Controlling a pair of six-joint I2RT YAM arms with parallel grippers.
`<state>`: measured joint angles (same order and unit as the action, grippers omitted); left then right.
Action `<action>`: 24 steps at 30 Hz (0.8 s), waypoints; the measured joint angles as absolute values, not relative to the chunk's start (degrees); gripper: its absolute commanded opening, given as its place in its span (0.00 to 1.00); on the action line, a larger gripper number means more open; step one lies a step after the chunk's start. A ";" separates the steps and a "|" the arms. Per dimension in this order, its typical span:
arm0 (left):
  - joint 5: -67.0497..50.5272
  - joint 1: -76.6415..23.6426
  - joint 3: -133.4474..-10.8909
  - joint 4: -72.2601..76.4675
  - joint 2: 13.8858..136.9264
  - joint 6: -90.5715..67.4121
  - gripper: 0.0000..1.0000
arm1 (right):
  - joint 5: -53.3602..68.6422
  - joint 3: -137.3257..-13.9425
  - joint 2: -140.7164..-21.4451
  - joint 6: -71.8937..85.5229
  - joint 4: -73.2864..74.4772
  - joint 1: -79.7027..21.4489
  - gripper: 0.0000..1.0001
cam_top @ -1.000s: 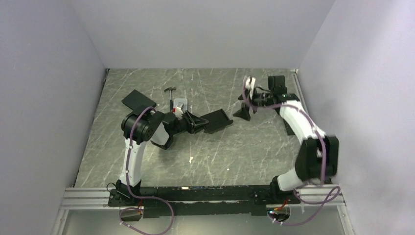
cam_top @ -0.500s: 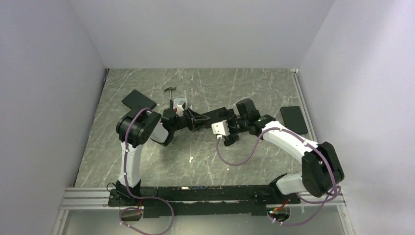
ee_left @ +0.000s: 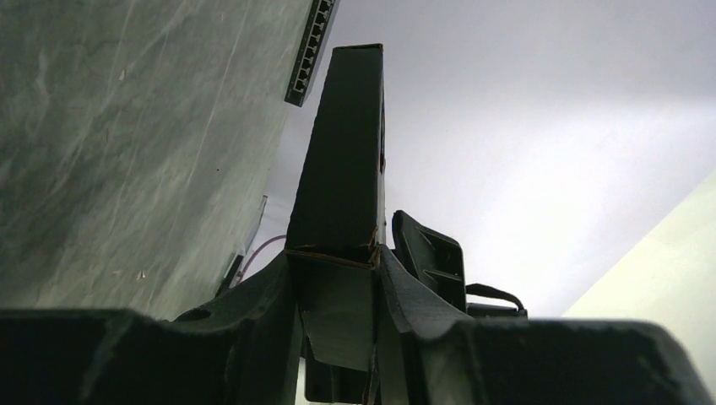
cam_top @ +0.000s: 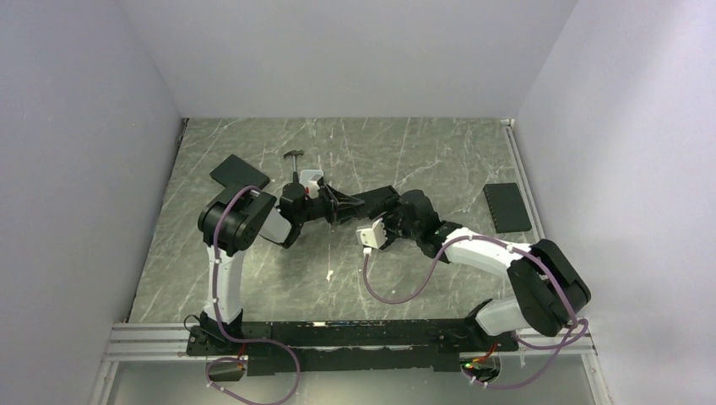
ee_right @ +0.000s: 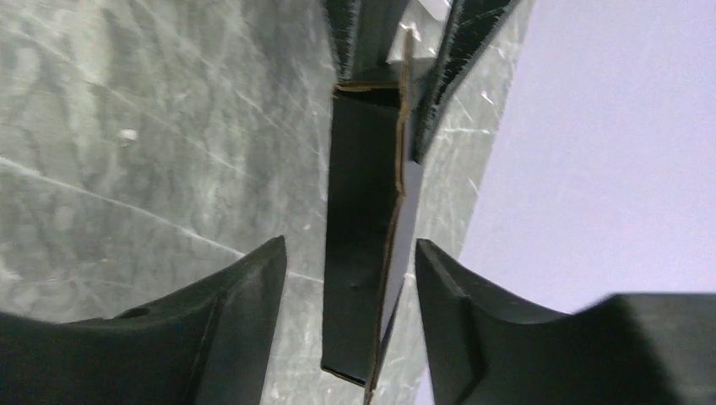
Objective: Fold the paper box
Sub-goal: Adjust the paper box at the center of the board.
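Left claw was pinching the paper box at one end, fingers pressed onto both faces of the black panel. The box stood on edge and stuck out from that claw toward the right claw. Right claw was spread, one finger on each side of the box's free end. There was a clear gap on one side; the other finger sat just beside the cardboard edge, and I could not tell if it touched.

Around the claws:
- A small silver-grey case lay just behind the left claw, close to it.
- A small hammer-shaped tool lay further behind that.
- A plain black slab lay behind the left arm's elbow.
- A second black slab lay well out to the right of the right claw, near the table's right edge.
- A white scrap lay on the table in front of both claws.
- The right arm's purple cable looped low in front of the right claw.

Bare marble lay behind the right claw up to the back wall, and more in front of both claws.
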<state>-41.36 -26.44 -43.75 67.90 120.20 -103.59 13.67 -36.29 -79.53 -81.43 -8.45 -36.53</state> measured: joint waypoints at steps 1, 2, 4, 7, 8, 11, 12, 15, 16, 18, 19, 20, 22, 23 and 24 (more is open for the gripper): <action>-41.36 -26.44 -43.75 67.94 120.20 -104.09 0.10 | 13.19 -35.83 -79.53 -81.73 -9.87 -36.67 0.47; -41.36 -26.44 -43.75 68.03 120.20 -104.31 0.12 | 12.51 -35.51 -79.53 -81.91 -11.18 -36.82 0.41; -41.32 -26.44 -43.75 68.20 120.20 -104.88 0.19 | 11.62 -34.81 -79.53 -82.13 -13.96 -37.01 0.39; -41.19 -26.26 -43.81 68.31 119.83 -105.65 0.34 | 10.74 -33.63 -79.53 -82.32 -16.47 -37.17 0.36; -41.12 -26.26 -43.81 68.20 119.61 -105.62 0.39 | 10.61 -33.32 -79.53 -82.35 -17.19 -37.19 0.34; -40.82 -26.13 -43.68 67.53 118.28 -105.12 0.55 | 10.48 -33.04 -79.50 -82.15 -19.03 -37.19 0.29; -40.82 -26.06 -43.46 67.07 117.32 -104.71 0.59 | 10.48 -33.04 -79.46 -81.95 -19.53 -37.19 0.28; -40.64 -25.69 -42.74 64.64 113.03 -102.96 0.68 | 10.61 -33.04 -78.94 -80.86 -20.27 -37.17 0.24; -40.58 -25.47 -42.37 63.55 111.31 -102.28 0.70 | 10.81 -33.04 -78.56 -80.40 -20.56 -37.17 0.23; -40.47 -25.02 -41.60 61.41 108.03 -100.64 0.72 | 11.27 -33.06 -77.84 -79.26 -21.08 -37.19 0.22; -40.47 -24.75 -41.17 60.62 106.59 -99.83 0.73 | 11.70 -33.23 -77.56 -78.52 -21.15 -37.28 0.21; -40.45 -24.51 -40.69 59.70 105.19 -98.83 0.74 | 12.12 -33.50 -77.43 -77.84 -21.08 -37.28 0.21; -40.45 -24.05 -39.62 58.48 102.89 -97.34 0.77 | 12.78 -34.26 -77.23 -75.83 -20.49 -37.26 0.19; -40.42 -23.73 -38.76 57.60 101.47 -96.36 0.78 | 13.10 -34.72 -77.23 -74.59 -19.75 -37.15 0.19; -40.47 -23.53 -38.11 57.14 100.42 -95.66 0.78 | 13.52 -35.09 -77.23 -73.32 -19.20 -36.99 0.18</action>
<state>-40.47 -23.53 -38.11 57.14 100.42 -95.66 13.52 -35.09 -77.23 -73.32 -19.20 -36.99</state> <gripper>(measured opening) 0.763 0.331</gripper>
